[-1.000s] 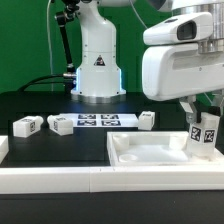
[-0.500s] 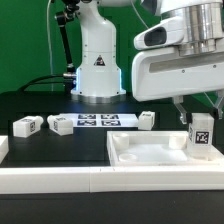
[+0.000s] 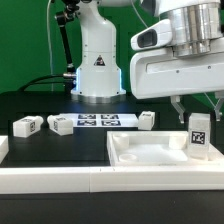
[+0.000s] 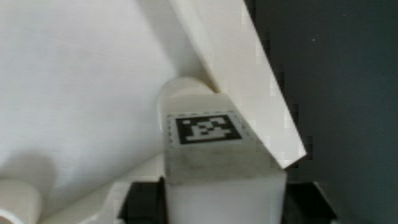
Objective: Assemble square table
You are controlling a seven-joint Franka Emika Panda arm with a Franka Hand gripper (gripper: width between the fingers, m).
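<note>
Gripping one upright leg [image 3: 199, 133] in the tool [image 4: 217, 195], over one slab [image 3: 150, 152], three loose legs [image 3: 27, 125] [image 3: 60, 124] [image 3: 147, 119] beyond.

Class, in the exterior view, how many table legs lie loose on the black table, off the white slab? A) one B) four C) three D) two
C: a first leg, a second leg and a third leg lie on the black table; the fourth leg stands upright at the slab's corner.

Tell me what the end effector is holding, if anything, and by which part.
A white table leg, standing upright on the square tabletop. The end effector appears to grip it by its upper end, one finger on each side.
</note>
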